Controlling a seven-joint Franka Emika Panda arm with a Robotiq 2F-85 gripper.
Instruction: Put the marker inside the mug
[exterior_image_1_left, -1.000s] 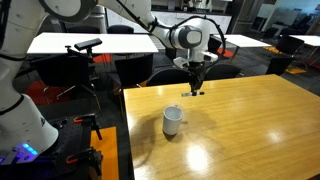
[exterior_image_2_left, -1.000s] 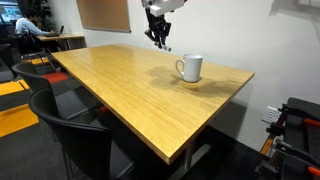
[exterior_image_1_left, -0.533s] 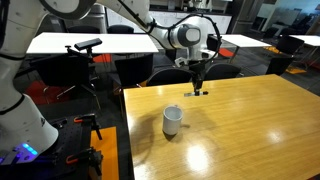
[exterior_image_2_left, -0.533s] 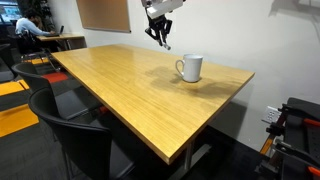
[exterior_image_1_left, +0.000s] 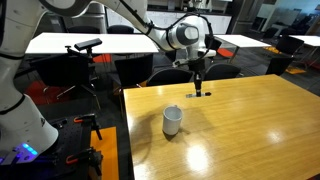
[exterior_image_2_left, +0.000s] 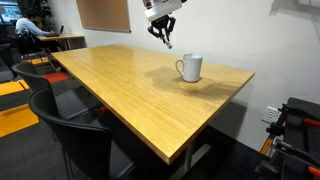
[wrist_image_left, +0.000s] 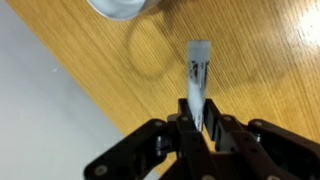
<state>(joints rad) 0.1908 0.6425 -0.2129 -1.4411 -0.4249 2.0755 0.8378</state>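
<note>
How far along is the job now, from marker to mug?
Done: the gripper has the marker clamped and held clear of the table. In hand: the marker hangs away from the mug, not above it. Left: bring it over the mug's opening and release.

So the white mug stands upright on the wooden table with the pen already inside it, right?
Not quite. The mug does stand upright on the table, but the marker is not inside it: the wrist view shows it clamped in the pincer.
</note>
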